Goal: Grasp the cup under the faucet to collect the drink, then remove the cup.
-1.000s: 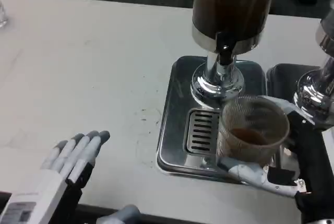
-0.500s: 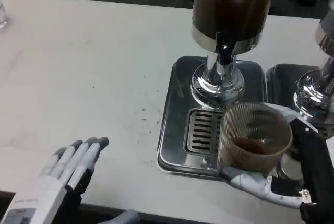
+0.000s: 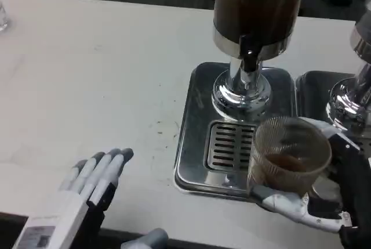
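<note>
Beside dispenser base, right robot hand grips ribbed cup over drip tray; left robot hand open above counter.

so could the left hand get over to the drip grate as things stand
Probably yes. The left hand is open above the table with bare surface between it and the grate. The right hand holds the cup just right of the grate, so it may crowd it.
</note>
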`<action>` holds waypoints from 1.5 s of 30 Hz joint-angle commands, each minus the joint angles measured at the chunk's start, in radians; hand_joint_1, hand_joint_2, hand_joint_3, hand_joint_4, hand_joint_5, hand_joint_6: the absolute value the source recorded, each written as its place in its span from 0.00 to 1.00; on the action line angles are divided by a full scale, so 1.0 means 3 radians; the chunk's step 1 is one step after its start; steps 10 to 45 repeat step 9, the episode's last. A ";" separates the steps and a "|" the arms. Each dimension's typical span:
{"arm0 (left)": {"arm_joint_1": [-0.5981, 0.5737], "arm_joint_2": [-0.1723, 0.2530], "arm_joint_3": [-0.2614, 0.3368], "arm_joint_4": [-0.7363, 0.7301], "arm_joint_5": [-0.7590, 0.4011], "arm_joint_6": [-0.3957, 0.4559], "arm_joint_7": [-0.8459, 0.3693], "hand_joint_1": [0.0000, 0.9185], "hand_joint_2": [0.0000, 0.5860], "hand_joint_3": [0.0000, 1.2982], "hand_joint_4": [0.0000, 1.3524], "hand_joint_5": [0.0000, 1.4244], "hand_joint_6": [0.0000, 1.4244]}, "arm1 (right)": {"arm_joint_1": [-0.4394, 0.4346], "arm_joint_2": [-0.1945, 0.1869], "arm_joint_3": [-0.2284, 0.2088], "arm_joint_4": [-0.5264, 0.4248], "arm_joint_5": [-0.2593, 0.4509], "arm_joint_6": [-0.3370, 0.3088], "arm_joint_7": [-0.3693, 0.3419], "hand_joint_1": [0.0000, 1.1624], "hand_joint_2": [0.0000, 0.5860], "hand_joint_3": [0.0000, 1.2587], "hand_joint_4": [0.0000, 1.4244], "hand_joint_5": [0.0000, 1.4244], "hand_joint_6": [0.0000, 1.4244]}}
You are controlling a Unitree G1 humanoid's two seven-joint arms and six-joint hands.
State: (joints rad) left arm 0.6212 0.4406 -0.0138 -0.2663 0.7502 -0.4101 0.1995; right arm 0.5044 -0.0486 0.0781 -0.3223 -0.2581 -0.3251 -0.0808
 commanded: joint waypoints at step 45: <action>-0.0034 -0.0009 -0.0037 -0.0023 0.0034 0.0041 -0.0034 0.00 0.22 0.00 0.00 0.00 0.00 | -0.0008 0.0046 -0.0064 -0.0083 0.0064 -0.0039 -0.0037 0.88 0.22 0.69 0.65 0.67 0.80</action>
